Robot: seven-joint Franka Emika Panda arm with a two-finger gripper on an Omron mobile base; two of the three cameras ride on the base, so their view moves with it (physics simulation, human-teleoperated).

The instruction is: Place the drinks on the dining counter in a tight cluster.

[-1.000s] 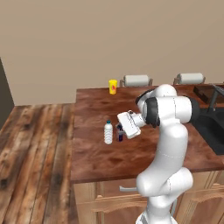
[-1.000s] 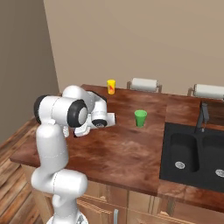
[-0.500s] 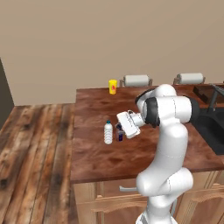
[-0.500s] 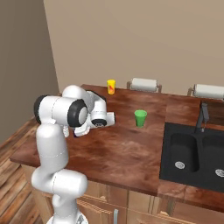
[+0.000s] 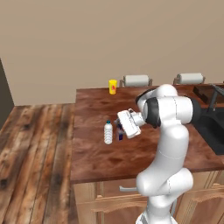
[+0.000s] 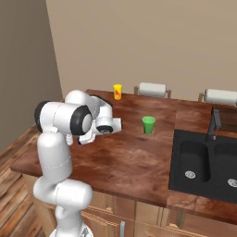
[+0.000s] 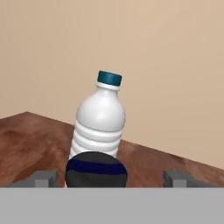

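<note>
Gripper point(image 7: 107, 177) fingers spread around the purple bottle point(image 7: 96, 169); set it gently beside the water bottle point(image 7: 99, 127).

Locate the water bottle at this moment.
In the left base view the water bottle stands upright on the dining counter, left of the purple-blue bottle at the gripper.

A: Tabletop point(image 5: 96, 159) noted: dark reddish-brown wood over light wood cabinets. What is seen standing on it?

B: A clear-white water bottle point(image 5: 108, 132) is seen upright near the left edge, with a purple-blue bottle point(image 5: 120, 133) just beside it. A yellow cup point(image 5: 113, 86) is set at the far edge. A green cup point(image 6: 148, 125) is placed near the middle, by the black sink point(image 6: 203, 162) set into the top.
</note>
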